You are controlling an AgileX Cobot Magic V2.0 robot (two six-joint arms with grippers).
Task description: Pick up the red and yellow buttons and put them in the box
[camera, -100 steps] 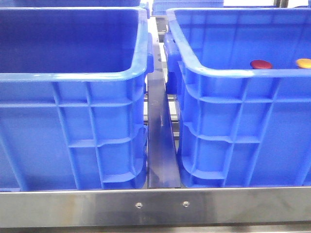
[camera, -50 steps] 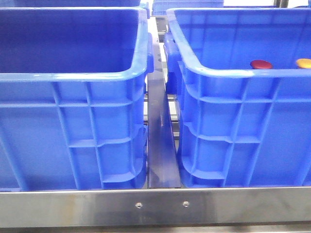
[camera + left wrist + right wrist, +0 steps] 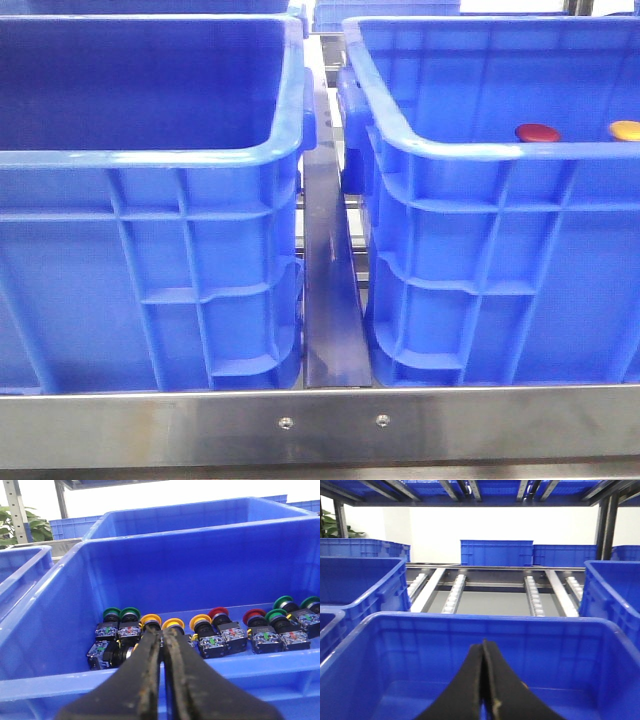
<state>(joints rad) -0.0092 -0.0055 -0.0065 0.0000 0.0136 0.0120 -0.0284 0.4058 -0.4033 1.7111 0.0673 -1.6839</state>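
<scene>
While two blue crates are being shown side by side in the front view, a dark red button (image 3: pixel 537 132) and a yellow-orange button (image 3: pixel 626 130) are being seen over the near rim of the right-hand crate (image 3: pixel 480 150), well apart from each other; how they are resting cannot be told. The left-hand crate (image 3: pixel 150 155) is being shown with smooth inner walls and no contents visible. A steel rail (image 3: pixel 335 300) is lying between the crates. Neither arm is being caught by the front camera. The left gripper (image 3: pixel 162 635) is being held closed, empty, above a row of red, yellow and green push-button switches (image 3: pixel 210 635) lying along a crate floor. The right gripper (image 3: pixel 483 650) is likewise being kept closed on nothing, over a blue crate (image 3: pixel 470 622).
</scene>
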